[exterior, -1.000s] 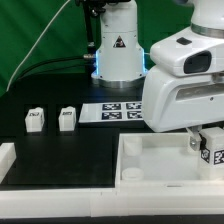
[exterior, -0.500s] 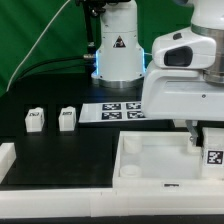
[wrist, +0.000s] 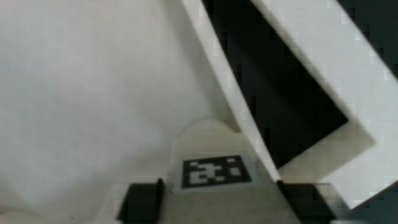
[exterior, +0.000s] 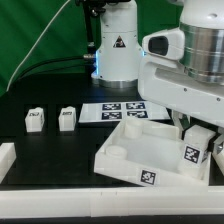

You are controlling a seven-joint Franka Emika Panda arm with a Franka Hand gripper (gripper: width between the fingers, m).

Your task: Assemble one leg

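Note:
My gripper is shut on a leg, a small white block with a black-and-white tag. It holds the leg at the right corner of the large white tray, which sits skewed and tilted, with a tag on its near wall. In the wrist view the leg sits between my two dark fingers, with the gripper close over the tray's white wall. Two more legs stand apart on the black table at the exterior view's left.
The marker board lies behind the tray. The arm's base stands at the back. A white rim runs along the table's front and left. My arm hides the tray's far right side.
The tray has swung and tilted out of its square position, its near wall and tag now showing. The gripper with the leg has shifted slightly left and stays shut on it.

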